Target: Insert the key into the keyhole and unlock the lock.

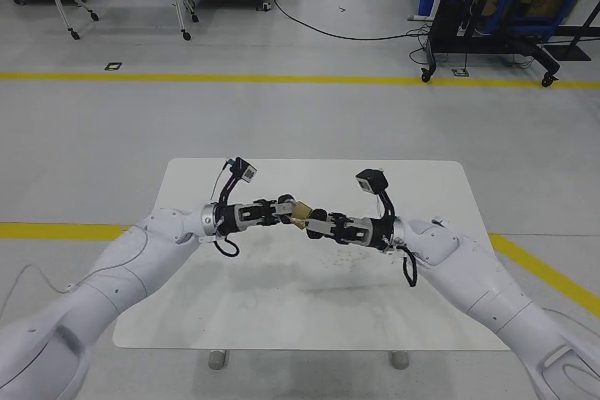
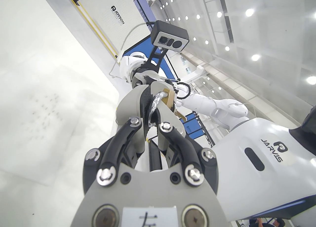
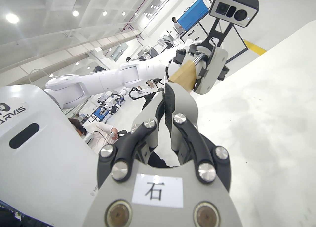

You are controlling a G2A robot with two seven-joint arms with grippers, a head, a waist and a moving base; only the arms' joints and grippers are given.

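- The left gripper (image 2: 158, 101) has its fingers (image 2: 132, 104) clenched on the lock (image 2: 170, 98). The silver shackle (image 2: 155, 105) sits between the pads, and the brass body lies past the tips.
- The right gripper (image 3: 165, 92) has its fingers (image 3: 184, 105) pressed together, tips right at the lock's lower end. I cannot tell what they pinch.
- Both arms stretch inward and meet tip to tip over the middle of the surface (image 1: 280, 300), with the lock held clear of it between them.
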